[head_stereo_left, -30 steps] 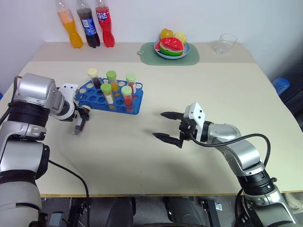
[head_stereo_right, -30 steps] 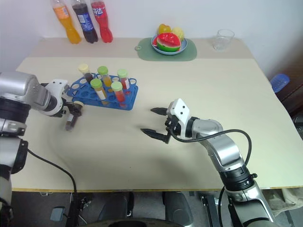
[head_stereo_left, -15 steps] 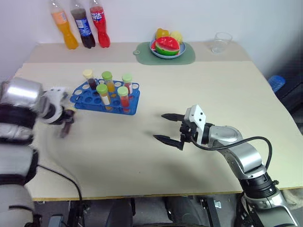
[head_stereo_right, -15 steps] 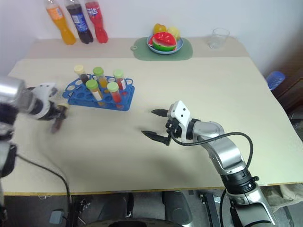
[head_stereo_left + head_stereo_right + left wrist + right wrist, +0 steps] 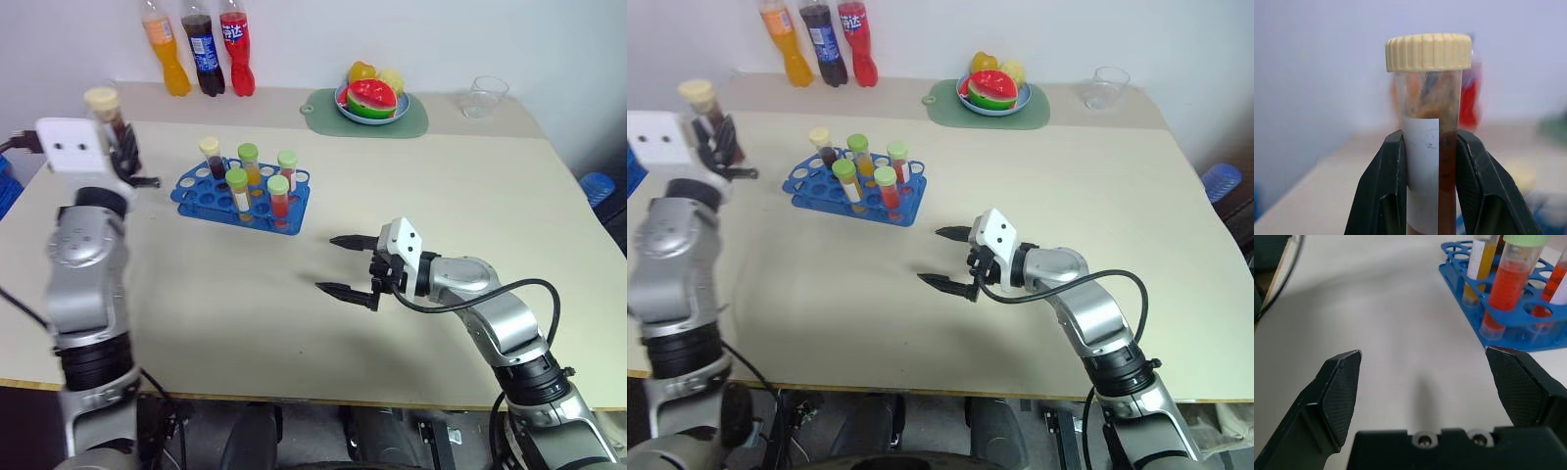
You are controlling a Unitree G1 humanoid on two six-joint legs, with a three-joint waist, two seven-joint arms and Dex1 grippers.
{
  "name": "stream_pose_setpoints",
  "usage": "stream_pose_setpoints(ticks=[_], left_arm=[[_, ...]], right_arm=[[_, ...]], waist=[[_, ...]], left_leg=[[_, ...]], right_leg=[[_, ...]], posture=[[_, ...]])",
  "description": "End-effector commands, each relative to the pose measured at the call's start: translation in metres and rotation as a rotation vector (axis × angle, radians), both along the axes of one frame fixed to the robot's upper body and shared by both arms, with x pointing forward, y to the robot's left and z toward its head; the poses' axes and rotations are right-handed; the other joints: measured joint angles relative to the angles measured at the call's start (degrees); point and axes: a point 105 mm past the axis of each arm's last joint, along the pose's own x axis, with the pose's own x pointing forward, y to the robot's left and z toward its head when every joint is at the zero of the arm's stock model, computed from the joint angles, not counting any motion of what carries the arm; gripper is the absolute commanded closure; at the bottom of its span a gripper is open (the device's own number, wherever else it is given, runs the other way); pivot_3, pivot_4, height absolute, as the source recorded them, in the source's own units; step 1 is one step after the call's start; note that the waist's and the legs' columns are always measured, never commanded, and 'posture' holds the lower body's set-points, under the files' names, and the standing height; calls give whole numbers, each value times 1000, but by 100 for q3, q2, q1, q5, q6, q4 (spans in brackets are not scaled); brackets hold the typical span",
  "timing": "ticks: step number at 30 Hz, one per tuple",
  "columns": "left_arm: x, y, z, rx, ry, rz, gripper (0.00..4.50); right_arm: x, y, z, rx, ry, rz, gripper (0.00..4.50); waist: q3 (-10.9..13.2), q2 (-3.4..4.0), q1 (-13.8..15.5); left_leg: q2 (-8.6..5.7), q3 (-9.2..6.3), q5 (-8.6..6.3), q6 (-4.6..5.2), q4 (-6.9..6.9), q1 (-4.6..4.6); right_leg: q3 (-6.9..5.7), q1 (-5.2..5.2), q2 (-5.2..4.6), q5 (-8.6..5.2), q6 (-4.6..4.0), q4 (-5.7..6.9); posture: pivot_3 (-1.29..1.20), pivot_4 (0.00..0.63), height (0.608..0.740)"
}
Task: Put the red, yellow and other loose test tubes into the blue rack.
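My left gripper is raised to the left of the blue rack and is shut on a test tube. That tube holds dark brown liquid, has a cream cap and stands upright between the fingers. The rack lies on the table and holds several upright tubes with red, yellow-orange or dark liquid: one cream-capped, the others green-capped. My right gripper hovers open and empty over the table, right of the rack, with its fingers spread wide.
Three soda bottles stand at the back left edge. A green mat with a plate of fruit and a clear cup sit at the back right.
My left gripper shut on the dark tube by the rack, lifted it off the table and turned it upright. The camera view shifted. The right arm stayed still.
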Motion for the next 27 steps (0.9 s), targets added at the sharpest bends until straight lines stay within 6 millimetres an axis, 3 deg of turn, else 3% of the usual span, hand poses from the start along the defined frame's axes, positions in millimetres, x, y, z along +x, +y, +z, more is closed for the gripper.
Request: stream_pose_setpoints(ticks=[1, 6, 16, 27], left_arm=[[5, -15, -2, 45, -124, 12, 3743], [21, -24, -27, -23, -119, -19, 3743], [43, -26, -75, -19, 53, -12, 3743], [51, -29, -93, -48, 108, -25, 3743]], right_arm=[[-1, 3, 9, 10, -49, 17, 0], [-1, -1, 10, 12, -54, -10, 0], [-1, -7, 12, 10, -61, -45, 0], [0, -8, 13, 6, -66, -47, 0]], waist=[[0, 0, -38], [0, 1, -54], [0, 1, -36], [0, 1, -31]], left_leg=[[0, -1, 0, 0, 1, 0], [4, -2, -3, 6, 1, 2], [2, -2, -5, 10, 3, 0], [2, -2, -5, 10, 3, 2]], right_leg=[[0, 0, 2, 0, 0, 1], [2, -1, 9, 0, 0, 4], [1, -1, 10, 0, 0, 3], [1, -1, 11, 0, 0, 3]], posture=[[0, 150, 734], [0, 150, 734], [0, 150, 734], [0, 150, 734]])
